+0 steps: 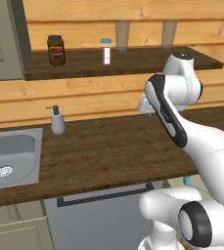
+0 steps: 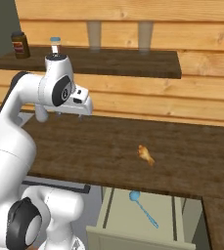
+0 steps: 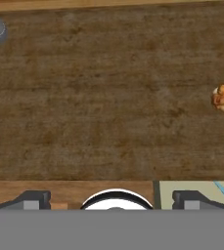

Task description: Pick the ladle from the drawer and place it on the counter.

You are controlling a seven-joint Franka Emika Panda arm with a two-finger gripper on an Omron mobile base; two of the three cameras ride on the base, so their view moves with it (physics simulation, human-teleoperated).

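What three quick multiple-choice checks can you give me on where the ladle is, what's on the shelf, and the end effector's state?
1. Where does the ladle lie?
A. in the open drawer
B. on the counter
C. in the sink

2. How many containers stand on the shelf?
A. none
B. two
C. five

3. What is the state of the end effector?
A. shut on the ladle
B. shut on nothing
C. open, holding nothing

Answers:
1. A: the right base view shows the ladle on the drawer floor, below the counter edge.
2. B: a dark jar and a small blue-capped bottle stand there.
3. C: in the hand view its fingertips stand far apart with the robot's base, the floor and the open drawer beyond them.
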